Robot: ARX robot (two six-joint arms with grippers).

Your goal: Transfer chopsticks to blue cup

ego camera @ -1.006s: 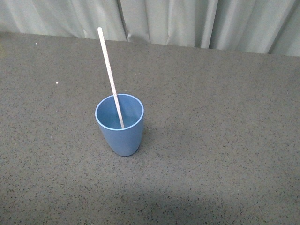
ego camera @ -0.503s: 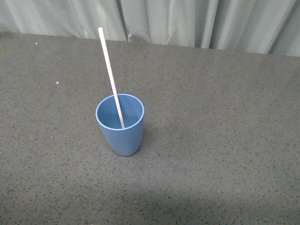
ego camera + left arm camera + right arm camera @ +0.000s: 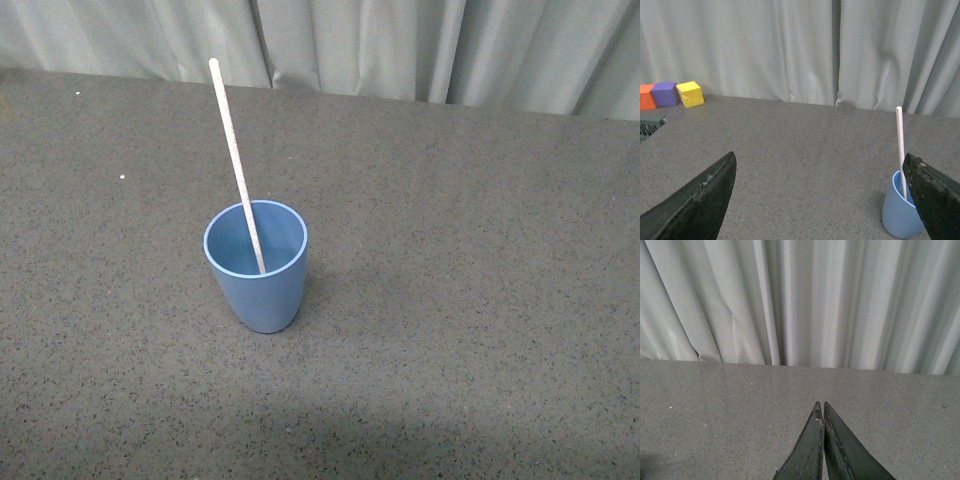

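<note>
The chopstick (image 3: 238, 165) stood leaning in the blue cup (image 3: 257, 268), job seemingly done; left gripper (image 3: 820, 200) gaped empty, right gripper (image 3: 823, 412) pinched closed, only retreat remaining.

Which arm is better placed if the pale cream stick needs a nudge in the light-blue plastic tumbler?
Left, probably. The left gripper is open with the light-blue plastic tumbler and pale cream stick in its view. The right gripper is shut, facing only curtain and table.
</note>
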